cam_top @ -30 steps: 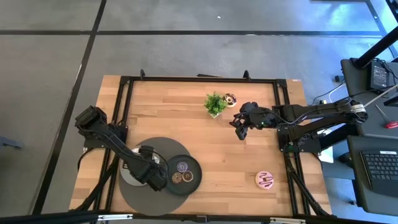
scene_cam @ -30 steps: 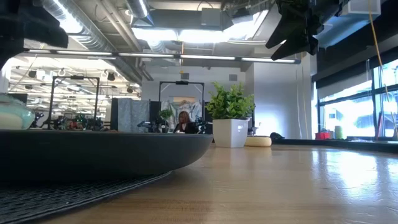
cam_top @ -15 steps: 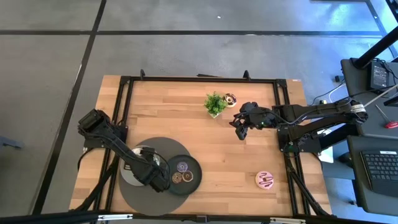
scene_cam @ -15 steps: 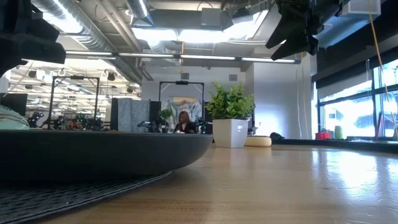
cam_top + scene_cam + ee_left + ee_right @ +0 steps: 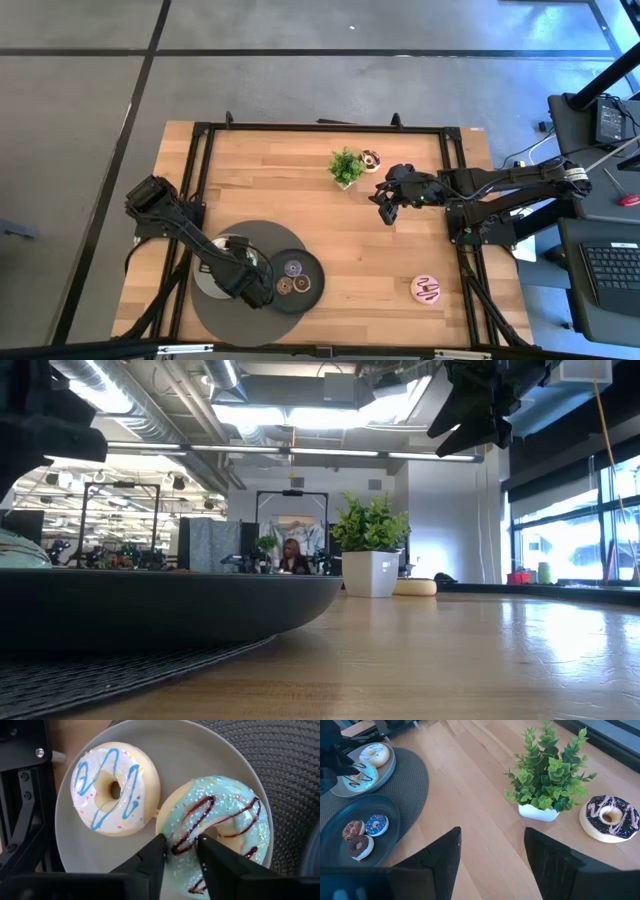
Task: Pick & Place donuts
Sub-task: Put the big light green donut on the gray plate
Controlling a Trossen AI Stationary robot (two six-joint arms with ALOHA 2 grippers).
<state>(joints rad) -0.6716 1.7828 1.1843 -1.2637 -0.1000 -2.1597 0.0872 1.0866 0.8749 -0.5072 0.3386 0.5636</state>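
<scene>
My left gripper (image 5: 179, 851) pinches the green-iced donut (image 5: 216, 830) on the light plate (image 5: 65, 820) (right gripper (image 5: 492, 852) open, waiting), so I'd release gently, then lift straight.

An open-plan office or robotics lab: exposed ceiling ducts (image 5: 150, 410), strip lighting, tall windows (image 5: 575, 530), a person (image 5: 296, 557) seated at distant desks, and a keyboard (image 5: 612, 275) beside the wooden bench (image 5: 350, 235).
</scene>
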